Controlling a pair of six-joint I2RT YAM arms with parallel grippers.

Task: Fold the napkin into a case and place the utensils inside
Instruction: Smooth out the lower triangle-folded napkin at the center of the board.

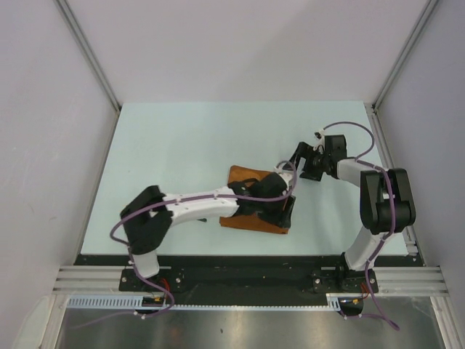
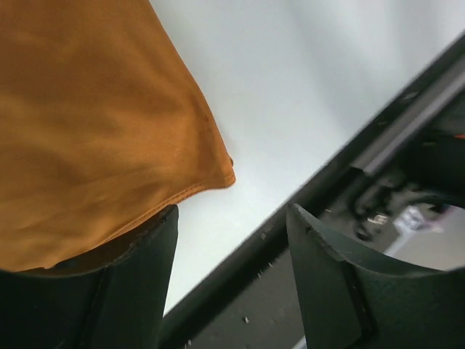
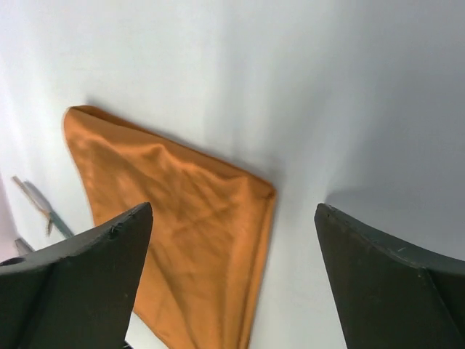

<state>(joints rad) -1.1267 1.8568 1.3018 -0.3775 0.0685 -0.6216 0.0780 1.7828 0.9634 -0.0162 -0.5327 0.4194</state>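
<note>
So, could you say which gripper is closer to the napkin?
Neither is clearly closer: the left gripper is at a corner of the napkin; the right gripper is at another corner.

The napkin (image 2: 94, 131) is soft, matt rust-orange cloth, lightly creased and finished with a stitched hem along its edge. It lies on a desk (image 2: 290, 87) whose pale top looks smooth and matt with only a faint sheen. The fingers (image 2: 341, 291) of the left tool (image 2: 231, 251) and those of the right tool (image 3: 232, 247) are dark matt plastic with a slightly grainy skin and a few pale nicks at their edges. The left arm's forearm shell (image 1: 196, 206) is smooth white plastic with a mild gloss, its purple cable (image 1: 218, 194) has a smooth sheath, the rail (image 1: 247, 279) at the desk's near edge is bare silvery ribbed metal, and the walls (image 1: 43, 145) are flat, matt, pale panels.
</note>
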